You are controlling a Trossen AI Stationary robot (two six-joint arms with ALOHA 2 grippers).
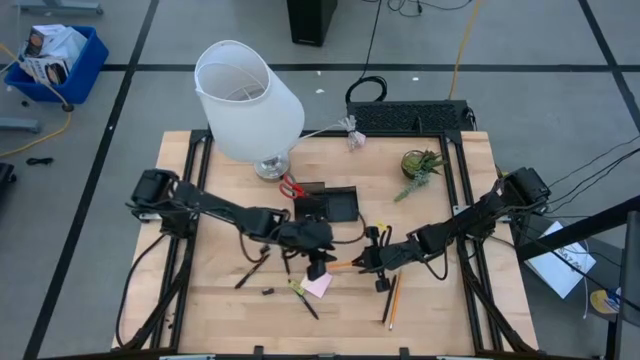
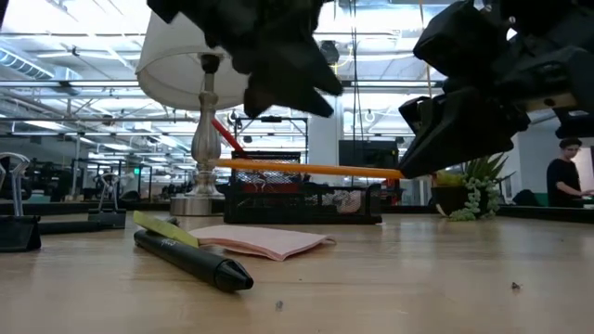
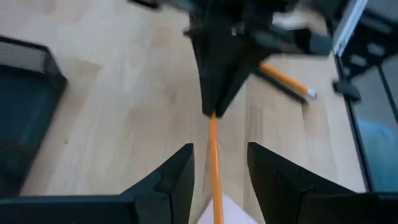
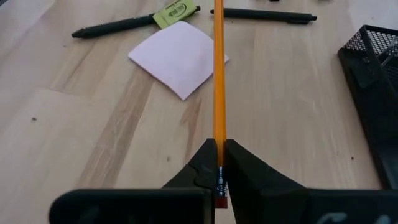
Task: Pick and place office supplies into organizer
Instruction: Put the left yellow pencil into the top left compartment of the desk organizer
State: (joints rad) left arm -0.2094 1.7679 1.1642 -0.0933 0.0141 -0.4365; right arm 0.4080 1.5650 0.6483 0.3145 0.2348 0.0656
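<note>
The right gripper (image 4: 219, 163) has its two dark fingers pressed together on the eraser end of a long orange pencil (image 4: 218, 74), which is lifted level above the wooden table (image 1: 440, 300). In the low view the pencil (image 2: 306, 170) runs as a horizontal bar from this gripper (image 2: 408, 167) toward the other arm. The left gripper (image 3: 217, 168) has its jaws spread, one finger on either side of the pencil's far end (image 3: 214, 162), not visibly touching it.

Seen from above, with the table centre as the clock hub, the two grippers meet just past the centre toward 6 o'clock, the left gripper (image 1: 318, 262) on the 9 o'clock side and the right gripper (image 1: 372, 262) on the 3 o'clock side.

Below the pencil lies a pale pink square sticky-note pad (image 4: 178, 57), flat on the wood. Touching its far edge is a small flat yellow-green piece lying across a slim black pen (image 4: 112, 26); a second black pen (image 4: 267, 15) lies near them. In the low view the pad (image 2: 264, 241) lies just behind the black pen (image 2: 190, 258).

The black mesh rectangular organizer tray (image 1: 335, 203) sits toward 12 o'clock from the grippers, with red-handled scissors (image 1: 291, 187) at its 9 o'clock end. Another orange pencil with a dark one (image 1: 392, 300) lies toward 5 o'clock. A white-shaded lamp (image 1: 245, 95) stands at 11 o'clock, and a small green potted plant (image 1: 420, 165) at 2 o'clock.
</note>
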